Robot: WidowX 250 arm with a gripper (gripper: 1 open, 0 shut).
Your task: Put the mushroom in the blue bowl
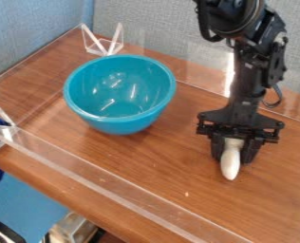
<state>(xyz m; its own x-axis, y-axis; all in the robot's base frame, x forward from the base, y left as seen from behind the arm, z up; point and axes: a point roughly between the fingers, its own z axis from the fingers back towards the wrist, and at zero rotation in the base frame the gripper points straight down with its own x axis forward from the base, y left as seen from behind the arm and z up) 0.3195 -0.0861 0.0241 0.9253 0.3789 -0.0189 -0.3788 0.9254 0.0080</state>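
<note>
brown wooden table (pixel 64 166), glossy, edged with low clear plastic walls (pixel 102 40). blue bowl (pixel 120 93) upright toward left rear, resting on wood. mushroom (pixel 229 162) held between gripper's jaws at right, pale, well apart from bowl. bare wood between the two and along front edge.

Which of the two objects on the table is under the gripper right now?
The mushroom, the small cream piece held between the gripper's fingers. The blue bowl sits apart to the left, empty.
</note>
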